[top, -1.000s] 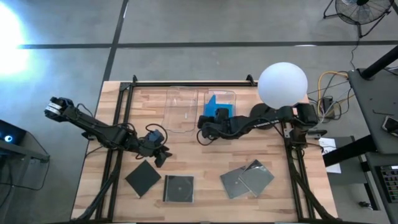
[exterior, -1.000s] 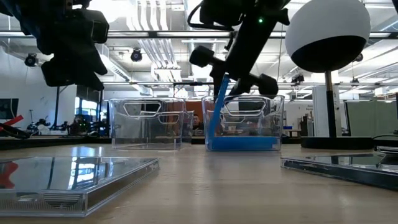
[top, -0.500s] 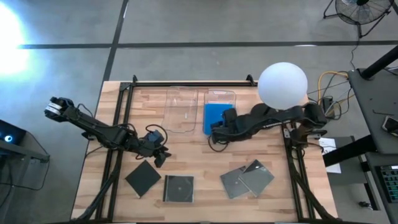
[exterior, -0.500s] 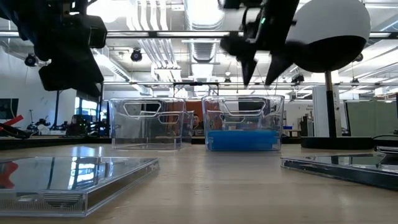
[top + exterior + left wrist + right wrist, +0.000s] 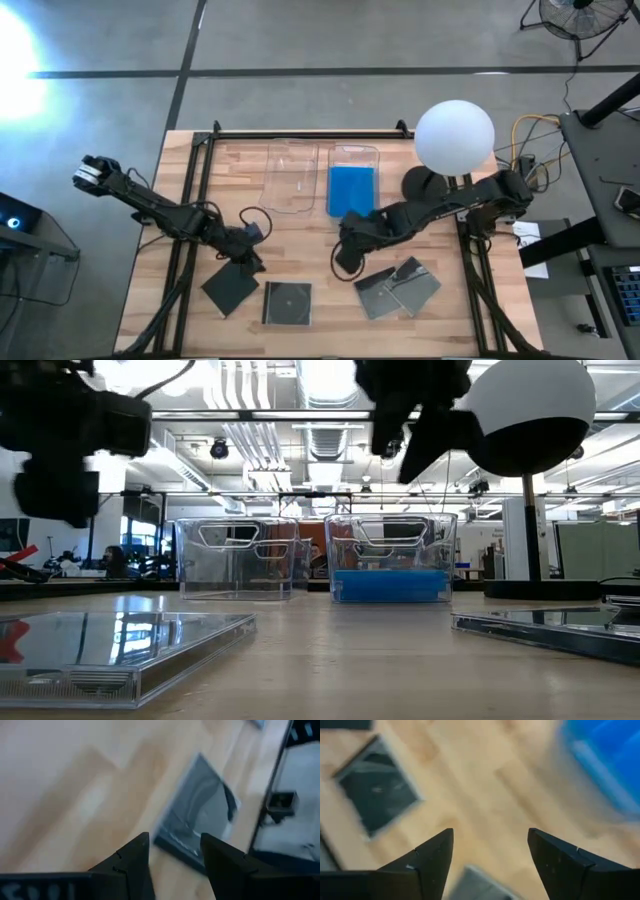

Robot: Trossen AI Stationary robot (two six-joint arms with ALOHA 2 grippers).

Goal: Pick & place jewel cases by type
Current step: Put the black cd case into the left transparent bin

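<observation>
Blue jewel cases (image 5: pixel 351 190) lie flat in the right clear bin (image 5: pixel 354 152); the left clear bin (image 5: pixel 292 178) holds nothing that I can see. A dark jewel case (image 5: pixel 231 288) and a clear-fronted one (image 5: pixel 287 302) lie near the front left, and two grey ones (image 5: pixel 397 287) overlap at the front right. My left gripper (image 5: pixel 175 857) hangs open just above the dark case (image 5: pixel 197 817). My right gripper (image 5: pixel 490 852) stands open over bare wood between the blue bin and the grey cases, holding nothing.
A white globe lamp (image 5: pixel 454 137) on a dark foot stands at the back right, close to my right arm. In the low view the two bins (image 5: pixel 237 558) (image 5: pixel 390 558) stand side by side at the back. Bare wood lies between bins and cases.
My right gripper has opened and let go of a blue case, which fell from leaning upright to flat in the right bin. It then rose, rolled, and moved toward the near edge. My left gripper has turned a little over the dark case.
</observation>
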